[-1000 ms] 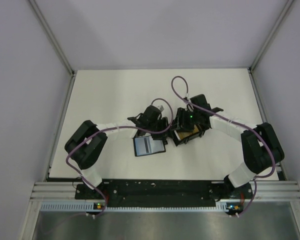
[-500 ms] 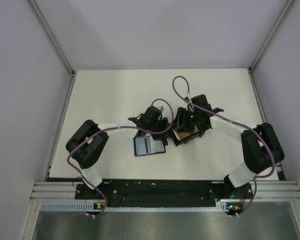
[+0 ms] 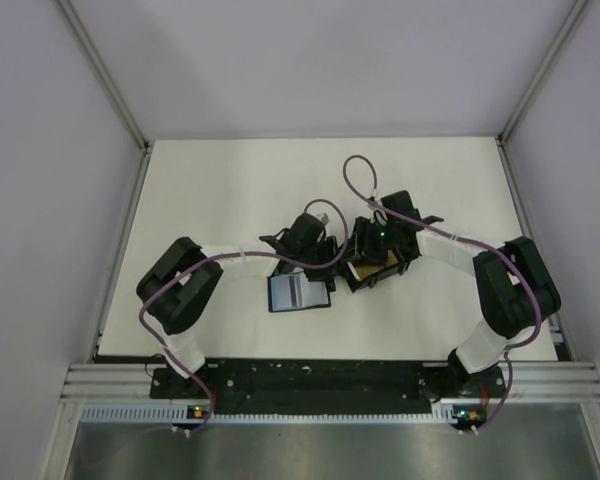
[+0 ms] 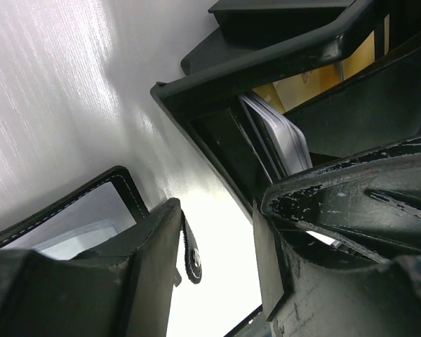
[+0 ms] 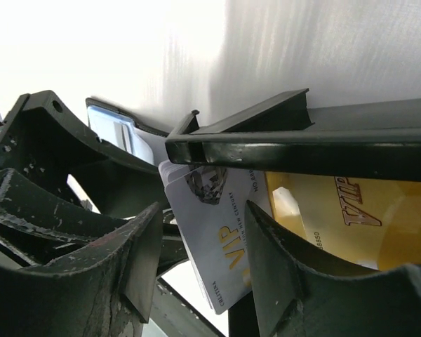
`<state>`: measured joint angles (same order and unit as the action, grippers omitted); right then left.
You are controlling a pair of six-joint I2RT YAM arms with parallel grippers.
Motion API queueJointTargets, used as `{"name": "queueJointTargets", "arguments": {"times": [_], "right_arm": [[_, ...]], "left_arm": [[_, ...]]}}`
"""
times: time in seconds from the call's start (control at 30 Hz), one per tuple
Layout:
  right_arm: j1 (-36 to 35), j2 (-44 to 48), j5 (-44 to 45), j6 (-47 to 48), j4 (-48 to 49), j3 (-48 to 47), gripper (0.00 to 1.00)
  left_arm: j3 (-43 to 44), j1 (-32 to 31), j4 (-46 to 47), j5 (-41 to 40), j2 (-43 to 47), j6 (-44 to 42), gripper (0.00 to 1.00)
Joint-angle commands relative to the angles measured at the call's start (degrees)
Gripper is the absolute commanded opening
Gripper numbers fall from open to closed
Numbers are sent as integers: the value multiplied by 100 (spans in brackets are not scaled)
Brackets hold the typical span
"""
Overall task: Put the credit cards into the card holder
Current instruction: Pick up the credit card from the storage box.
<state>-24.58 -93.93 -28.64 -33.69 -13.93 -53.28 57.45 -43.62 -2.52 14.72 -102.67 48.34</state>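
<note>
The card holder lies open on the table, a pale card showing in its window; it also shows in the left wrist view and the right wrist view. Its snap strap hangs between my left jaws. White VIP credit cards stick up tilted from the open black box, and a gold VIP card lies inside. My right gripper is open with the white cards between its jaws. My left gripper is open and empty, between holder and box. The white cards also show in the left wrist view.
The black box's rim crosses right in front of my right fingers. Both grippers crowd close together mid-table. Purple cables loop over both arms. Grey walls and metal rails enclose the white table.
Both arms' elbows have shifted slightly inward. The grippers, box and card holder stay where they were.
</note>
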Motion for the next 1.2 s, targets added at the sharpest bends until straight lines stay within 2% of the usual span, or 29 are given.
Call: {"name": "queueJointTargets", "arguments": {"times": [0.0,0.37,0.6,1.17], "right_arm": [[-29,120,-599,-50,233,-25,48],[-21,305,-686,-94,216,54,43],[-21,340,-774,-94,216,37,34],[50,367,-1073,-111,224,45,29]], "left_arm": [[284,2,507,-92,-51,71,50],[372,2,499,-48,-130,62,49],[381,2,481,-48,-148,53,49],[381,11,393,-92,-174,0,49]]}}
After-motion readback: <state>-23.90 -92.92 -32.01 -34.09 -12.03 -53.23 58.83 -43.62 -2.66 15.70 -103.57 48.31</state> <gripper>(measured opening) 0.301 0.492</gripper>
